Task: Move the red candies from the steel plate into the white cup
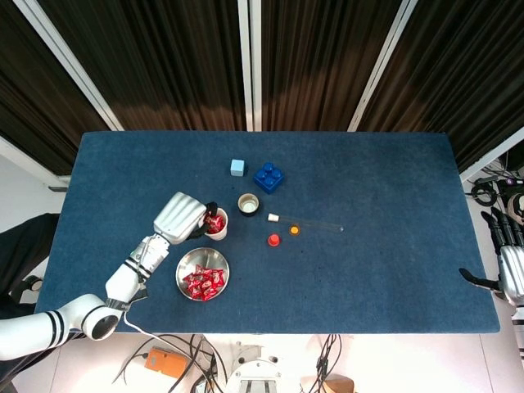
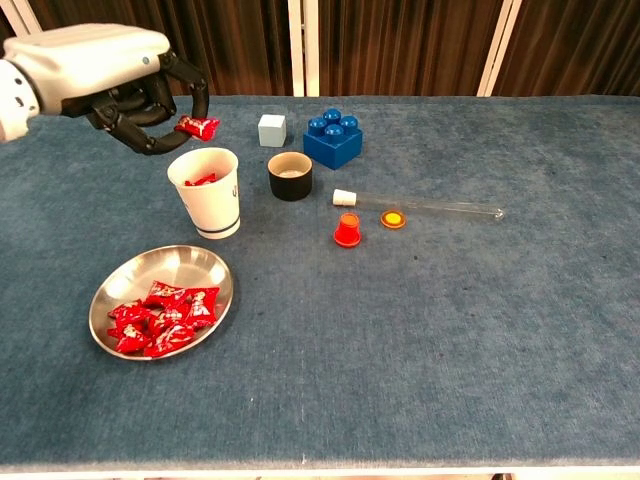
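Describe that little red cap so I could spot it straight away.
Start at the blue table and find the clear tube lying near its middle. Just in front of the tube's white-plugged end stands the red cap, beside a flat orange disc. Unlike the wrapped red candies, it is smooth, solid and cone-like.
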Robot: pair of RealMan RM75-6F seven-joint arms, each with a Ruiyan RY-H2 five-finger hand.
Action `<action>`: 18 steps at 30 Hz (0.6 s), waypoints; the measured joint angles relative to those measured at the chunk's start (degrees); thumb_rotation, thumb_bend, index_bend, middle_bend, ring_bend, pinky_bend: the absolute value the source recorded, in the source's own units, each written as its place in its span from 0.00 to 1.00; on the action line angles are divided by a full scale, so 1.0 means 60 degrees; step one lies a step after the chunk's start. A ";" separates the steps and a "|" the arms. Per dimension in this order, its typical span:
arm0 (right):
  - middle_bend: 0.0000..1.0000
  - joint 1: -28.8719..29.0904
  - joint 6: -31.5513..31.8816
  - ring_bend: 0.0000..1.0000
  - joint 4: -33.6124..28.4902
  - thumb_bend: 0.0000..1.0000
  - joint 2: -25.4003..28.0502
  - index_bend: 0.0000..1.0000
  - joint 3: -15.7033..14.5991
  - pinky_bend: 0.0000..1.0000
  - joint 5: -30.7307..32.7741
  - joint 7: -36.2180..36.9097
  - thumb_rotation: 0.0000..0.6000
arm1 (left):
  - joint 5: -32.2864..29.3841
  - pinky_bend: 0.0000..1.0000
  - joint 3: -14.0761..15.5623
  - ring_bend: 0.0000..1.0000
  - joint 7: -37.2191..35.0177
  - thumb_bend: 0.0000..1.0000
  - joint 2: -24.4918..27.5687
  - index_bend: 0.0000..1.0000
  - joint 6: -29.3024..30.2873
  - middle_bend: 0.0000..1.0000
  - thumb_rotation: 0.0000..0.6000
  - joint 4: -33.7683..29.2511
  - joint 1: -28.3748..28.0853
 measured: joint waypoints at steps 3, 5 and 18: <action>0.03 0.0011 -0.0040 0.00 0.0059 0.26 0.0001 0.00 0.0017 0.14 0.0041 0.0044 1.00 | -0.0362 0.82 -0.0001 0.89 0.0209 0.35 -0.0087 0.52 -0.0208 0.90 1.00 0.0075 -0.0113; 0.03 0.0026 -0.0052 0.00 0.0071 0.26 0.0000 0.00 0.0028 0.14 0.0043 0.0044 1.00 | -0.0484 0.82 0.0030 0.89 0.0263 0.34 -0.0110 0.50 -0.0241 0.90 1.00 0.0095 -0.0136; 0.03 0.0064 -0.0042 0.00 -0.0082 0.26 0.0034 0.00 0.0041 0.14 -0.0015 -0.0089 1.00 | -0.0628 0.82 0.0215 0.89 0.0505 0.25 -0.0073 0.37 0.0069 0.90 1.00 0.0059 -0.0122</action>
